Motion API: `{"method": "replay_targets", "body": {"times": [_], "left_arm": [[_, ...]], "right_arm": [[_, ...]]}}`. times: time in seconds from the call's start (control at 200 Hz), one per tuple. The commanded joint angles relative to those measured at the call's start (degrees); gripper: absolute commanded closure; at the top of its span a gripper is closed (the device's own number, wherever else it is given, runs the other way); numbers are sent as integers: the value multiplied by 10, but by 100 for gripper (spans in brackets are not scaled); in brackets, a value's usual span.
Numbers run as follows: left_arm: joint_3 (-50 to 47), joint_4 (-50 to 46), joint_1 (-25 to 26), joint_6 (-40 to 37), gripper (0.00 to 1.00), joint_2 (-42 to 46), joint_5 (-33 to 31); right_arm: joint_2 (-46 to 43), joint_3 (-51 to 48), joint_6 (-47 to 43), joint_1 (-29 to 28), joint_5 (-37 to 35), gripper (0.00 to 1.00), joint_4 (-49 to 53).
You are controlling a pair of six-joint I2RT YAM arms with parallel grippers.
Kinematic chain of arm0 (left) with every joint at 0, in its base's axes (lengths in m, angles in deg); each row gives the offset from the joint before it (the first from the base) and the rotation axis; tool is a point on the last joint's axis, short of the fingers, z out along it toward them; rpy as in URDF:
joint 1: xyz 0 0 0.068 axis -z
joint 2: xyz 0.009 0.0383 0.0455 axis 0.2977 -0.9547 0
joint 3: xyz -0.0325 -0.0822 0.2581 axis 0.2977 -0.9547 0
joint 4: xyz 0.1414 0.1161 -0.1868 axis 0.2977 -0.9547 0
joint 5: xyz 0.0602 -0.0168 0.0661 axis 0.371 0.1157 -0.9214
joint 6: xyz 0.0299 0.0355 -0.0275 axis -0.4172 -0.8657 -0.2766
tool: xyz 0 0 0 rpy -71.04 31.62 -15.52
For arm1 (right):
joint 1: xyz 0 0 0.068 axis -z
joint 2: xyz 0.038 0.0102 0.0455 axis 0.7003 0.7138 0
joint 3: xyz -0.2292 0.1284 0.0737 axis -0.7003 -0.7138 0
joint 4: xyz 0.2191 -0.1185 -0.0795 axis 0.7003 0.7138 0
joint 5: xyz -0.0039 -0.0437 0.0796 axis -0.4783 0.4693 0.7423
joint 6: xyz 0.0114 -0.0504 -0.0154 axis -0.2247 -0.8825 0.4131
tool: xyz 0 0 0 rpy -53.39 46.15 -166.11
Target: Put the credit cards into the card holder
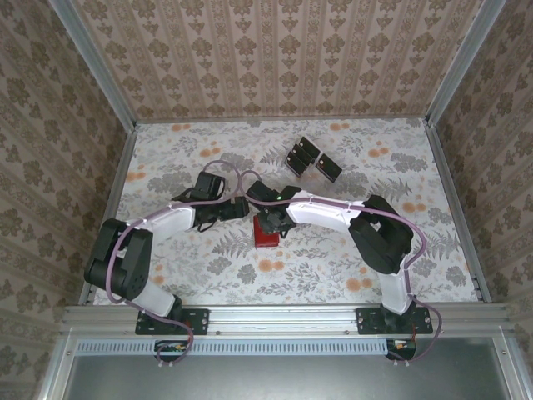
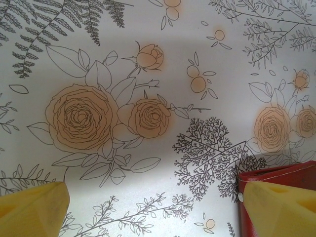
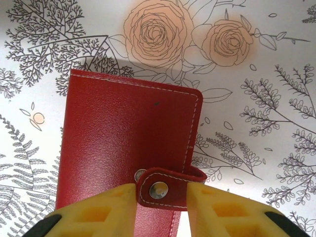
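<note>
The card holder, a red stitched wallet, lies folded shut on the flowered table. Its snap strap sits between the yellow fingers of my right gripper, which are still closing and do not yet press on its sides. From above, the right gripper hangs over the card holder. My left gripper stands wide open just above the table, and its right finger covers a corner of the card holder. In the top view the left gripper is just left of the wallet. The black credit cards stand at the back of the table.
The cards rest in a small clear rack behind the wallet. Metal rails and patterned walls close in the table on three sides. Both arms reach in over the middle of the flowered cloth.
</note>
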Motion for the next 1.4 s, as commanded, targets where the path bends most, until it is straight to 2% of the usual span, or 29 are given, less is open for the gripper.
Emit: {"method": "replay_targets", "body": {"times": [0.0, 0.29, 0.52, 0.93, 1.395], "left_arm": [[9, 8, 6, 0, 0, -9, 7], [11, 11, 9, 4, 0, -14, 2], [20, 10, 30, 4, 0, -22, 0], [29, 8, 54, 2, 0, -42, -9], [12, 18, 62, 7, 0, -61, -19]], "right_arm": [[10, 14, -6, -3, -23, 70, 22], [10, 16, -15, -2, -21, 80, 16], [2, 12, -19, 0, -18, 100, 8], [-46, -38, -4, 15, 51, 100, -66], [-35, -58, 12, 24, 106, 100, -121]]}}
